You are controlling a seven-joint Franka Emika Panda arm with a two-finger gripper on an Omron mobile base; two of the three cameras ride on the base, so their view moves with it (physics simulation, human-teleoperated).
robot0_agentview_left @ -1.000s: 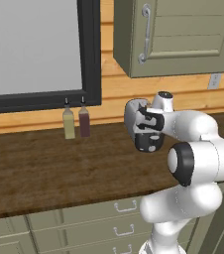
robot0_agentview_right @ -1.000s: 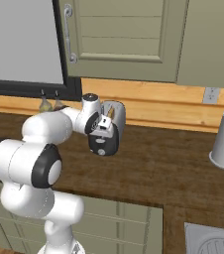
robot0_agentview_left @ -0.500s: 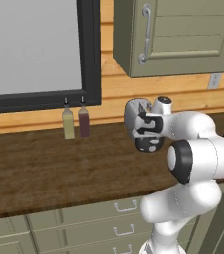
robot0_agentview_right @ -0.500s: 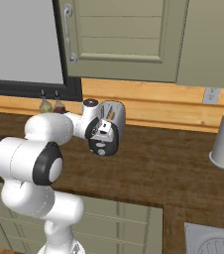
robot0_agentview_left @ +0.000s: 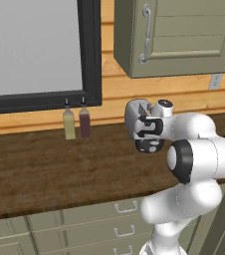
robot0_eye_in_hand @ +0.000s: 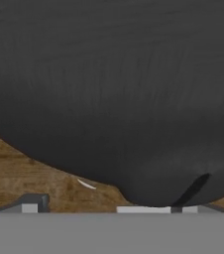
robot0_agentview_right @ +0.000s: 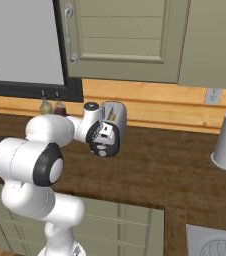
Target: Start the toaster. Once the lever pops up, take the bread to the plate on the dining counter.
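Toaster (robot0_agentview_right: 113, 120) stands at the back of the wood counter (robot0_agentview_left: 45, 169) with the gripper (robot0_agentview_right: 103, 141) right at its black end, jaws wide apart and empty, so a badly aimed push may miss the lever.

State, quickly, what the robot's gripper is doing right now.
Gripper: open, fingers spread wide at the toaster's black end, holding nothing.
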